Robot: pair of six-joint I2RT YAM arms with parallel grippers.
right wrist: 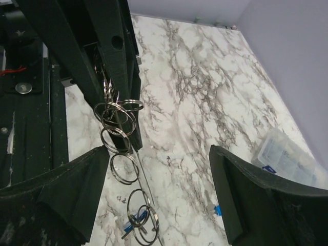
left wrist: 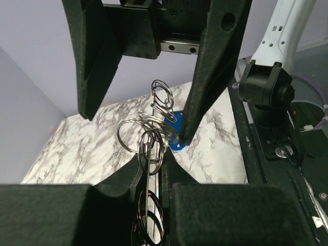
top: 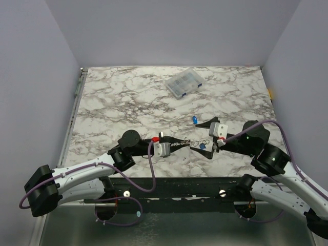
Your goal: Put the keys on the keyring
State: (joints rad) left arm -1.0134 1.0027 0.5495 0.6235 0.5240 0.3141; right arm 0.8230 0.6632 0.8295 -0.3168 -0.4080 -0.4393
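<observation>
top view: left gripper pinches the keyring, a blue key on the table below it. right gripper is spread wide. all three views show the linked rings between its fingers. a second blue key lies on the marble table, clear box further back, lilac walls around.

keyring sticking out sideways, blue key — on table

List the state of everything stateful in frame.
left gripper: shut on the keyring
right gripper: open, empty
keyring: gripped at one end, chain sticking out sideways
blue key below chain: lying on table
loose blue key: lying on table, unthreaded
clear box: looks closed
</observation>
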